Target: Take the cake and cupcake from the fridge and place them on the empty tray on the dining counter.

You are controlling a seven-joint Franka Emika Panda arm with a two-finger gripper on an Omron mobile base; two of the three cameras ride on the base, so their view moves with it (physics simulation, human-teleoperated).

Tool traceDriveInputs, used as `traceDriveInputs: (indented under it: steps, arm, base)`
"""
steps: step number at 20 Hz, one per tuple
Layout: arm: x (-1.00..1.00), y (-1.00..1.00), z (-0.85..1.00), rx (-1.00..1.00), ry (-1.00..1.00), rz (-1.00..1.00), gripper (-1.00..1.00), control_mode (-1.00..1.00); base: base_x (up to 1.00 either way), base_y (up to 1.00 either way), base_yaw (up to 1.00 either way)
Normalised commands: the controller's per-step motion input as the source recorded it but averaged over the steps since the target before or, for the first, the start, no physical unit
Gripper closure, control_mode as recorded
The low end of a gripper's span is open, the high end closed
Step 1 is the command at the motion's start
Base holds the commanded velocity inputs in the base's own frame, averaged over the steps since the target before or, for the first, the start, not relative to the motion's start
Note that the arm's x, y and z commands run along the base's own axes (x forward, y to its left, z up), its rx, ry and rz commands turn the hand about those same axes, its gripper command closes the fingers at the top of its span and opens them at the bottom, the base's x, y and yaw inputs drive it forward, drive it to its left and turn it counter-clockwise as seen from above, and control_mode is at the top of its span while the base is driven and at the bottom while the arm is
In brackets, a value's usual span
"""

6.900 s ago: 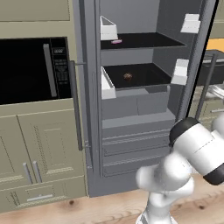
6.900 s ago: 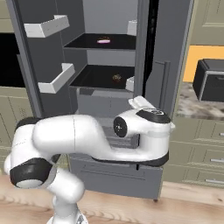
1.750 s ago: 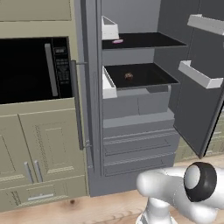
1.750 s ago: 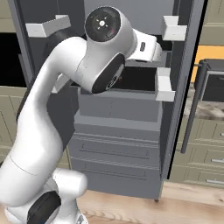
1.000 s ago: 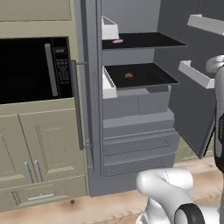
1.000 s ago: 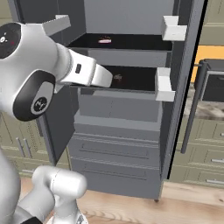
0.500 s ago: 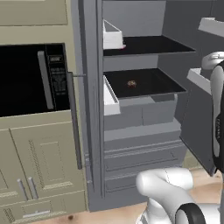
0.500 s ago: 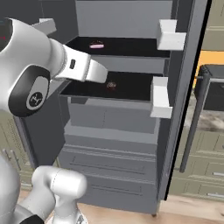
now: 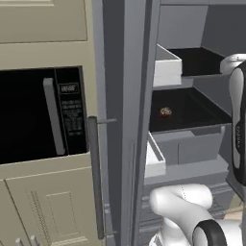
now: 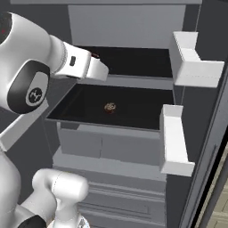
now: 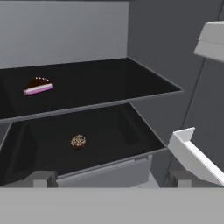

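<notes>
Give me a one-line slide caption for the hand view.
Open fridge: cake on upper black shelf, cupcake on the shelf below.

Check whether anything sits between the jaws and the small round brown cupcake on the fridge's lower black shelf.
Nothing visible does. In the hand view the small round brown cupcake sits alone on the lower black shelf, with open space in front of it.

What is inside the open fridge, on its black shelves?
The cake lies on the upper shelf, the cupcake on the lower one of the fridge. The drawers' contents are hidden.

A black microwave [image 9: 41,115] sits built into beige cabinets [image 9: 45,202], its vertical handle beside the keypad.
</notes>
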Motion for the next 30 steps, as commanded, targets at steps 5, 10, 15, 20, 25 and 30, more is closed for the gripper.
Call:
traceDriveInputs:
  steps: [5,10,15,20,25,30]
  arm:
    - [0.0,0.0,0.0,0.0,0.0,0.0,-1.0,1.0]
    - [0.0,0.0,0.0,0.0,0.0,0.0,-1.0,1.0]
    - [0.0,0.0,0.0,0.0,0.0,0.0,-1.0,1.0]
    - [0.0,0.0,0.0,0.0,0.0,0.0,-1.0,1.0]
    - [0.1,0.4,-0.17,0.06,0.05,0.0,-1.0,-1.0]
    - [0.0,0.46,-0.41,0.1,0.1,0.0,-1.0,-1.0]
  base:
    - [0.39,-0.29,0.09]
    - [0.55,-0.12,0.19]
    - [0.68,-0.34,0.31]
    - [0.61,0.06,0.05]
    - [0.09,0.05,0.0]
    - [0.0,0.0,0.0]
